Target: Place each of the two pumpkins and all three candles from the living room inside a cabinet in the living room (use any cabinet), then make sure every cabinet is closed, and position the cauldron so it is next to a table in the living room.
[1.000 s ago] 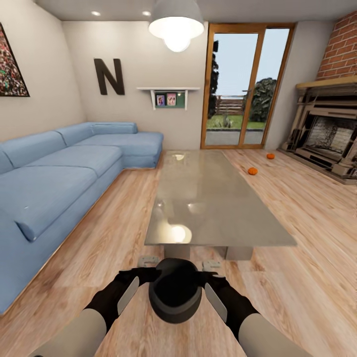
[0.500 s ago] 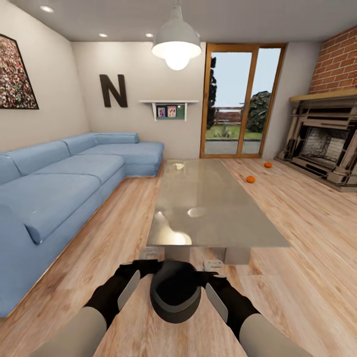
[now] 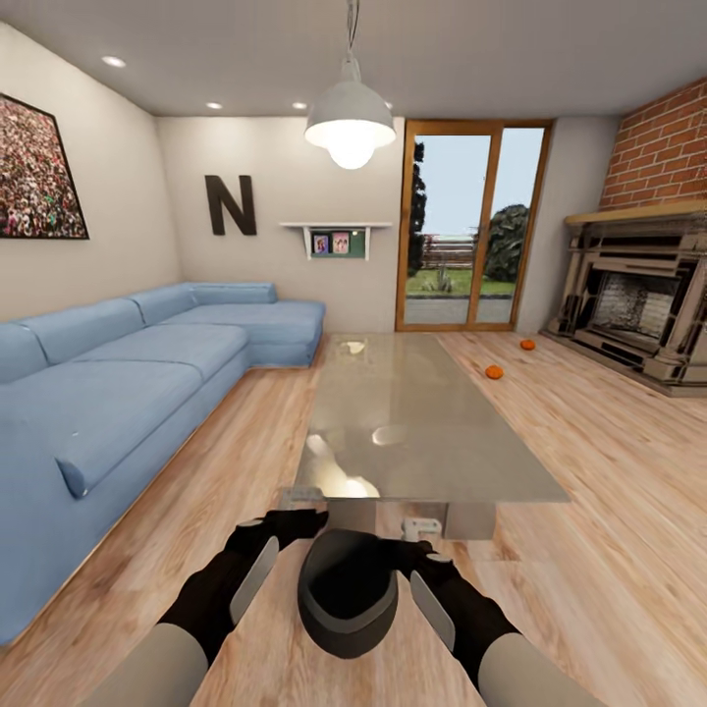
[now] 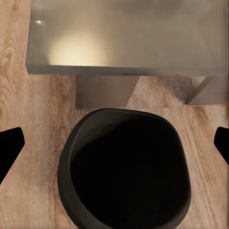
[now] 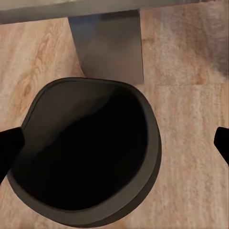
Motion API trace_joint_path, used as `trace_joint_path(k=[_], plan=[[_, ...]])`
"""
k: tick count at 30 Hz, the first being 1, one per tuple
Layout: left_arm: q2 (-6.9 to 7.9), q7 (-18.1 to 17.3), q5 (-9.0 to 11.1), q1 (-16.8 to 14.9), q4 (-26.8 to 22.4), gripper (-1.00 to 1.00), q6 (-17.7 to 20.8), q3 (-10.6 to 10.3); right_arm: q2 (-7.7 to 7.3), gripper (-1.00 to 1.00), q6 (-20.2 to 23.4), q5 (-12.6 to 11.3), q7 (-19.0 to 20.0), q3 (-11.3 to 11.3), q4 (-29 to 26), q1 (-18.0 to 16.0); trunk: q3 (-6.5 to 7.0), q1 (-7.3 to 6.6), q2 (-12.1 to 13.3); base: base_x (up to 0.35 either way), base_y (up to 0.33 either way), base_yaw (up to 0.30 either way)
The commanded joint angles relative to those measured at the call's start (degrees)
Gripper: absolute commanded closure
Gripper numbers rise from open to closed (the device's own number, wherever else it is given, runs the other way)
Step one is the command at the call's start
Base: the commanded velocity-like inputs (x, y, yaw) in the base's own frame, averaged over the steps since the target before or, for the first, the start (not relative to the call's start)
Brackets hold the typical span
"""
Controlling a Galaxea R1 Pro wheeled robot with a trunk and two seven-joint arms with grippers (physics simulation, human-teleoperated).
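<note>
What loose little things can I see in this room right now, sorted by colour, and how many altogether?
Orange: 2, the nearer pumpkin and the farther pumpkin, both on the wood floor to the right of the table.
Black: 1, the cauldron, between the two arms in front of the table's near end.
Total: 3.

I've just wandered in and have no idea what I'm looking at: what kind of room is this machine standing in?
It looks like a home living room. A long blue corner sofa runs along one wall, a low glassy coffee table sits in the middle of the wood floor, and a brick-backed fireplace stands on the far side.
</note>
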Motion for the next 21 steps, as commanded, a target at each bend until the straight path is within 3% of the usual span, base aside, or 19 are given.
trace_joint_path(k=[1, 5, 11, 21], plan=[[0.03, 0.4, 0.6, 0.1, -0.3, -1.00, 0.2, -0.1, -0.11, -1.00, 0.2, -0.6, -0.5, 0.4, -0.1, 0.0, 0.17, -0.04, 0.0, 0.000, 0.000, 0.000], [0.03, 0.4, 0.6, 0.6, -0.9, -1.00, 0.2, -0.1, -0.32, -1.00, 0.1, -0.6, -0.5, 0.3, 0.0, 0.0, 1.05, -0.14, 0.0, 0.000, 0.000, 0.000], [-0.03, 0.4, 0.6, 0.8, -0.9, -1.00, 0.2, -0.2, -0.46, -1.00, 0.1, -0.7, -0.5, 0.4, 0.0, 0.0, 2.15, -1.44, 2.4, 0.000, 0.000, -0.007], [-0.05, 0.4, 0.6, 0.8, -0.8, -1.00, 0.2, -0.2, -0.51, -1.00, 0.1, -0.6, -0.5, 0.3, 0.1, 0.0, 4.48, -3.64, 6.4, 0.000, 0.000, -0.180]])
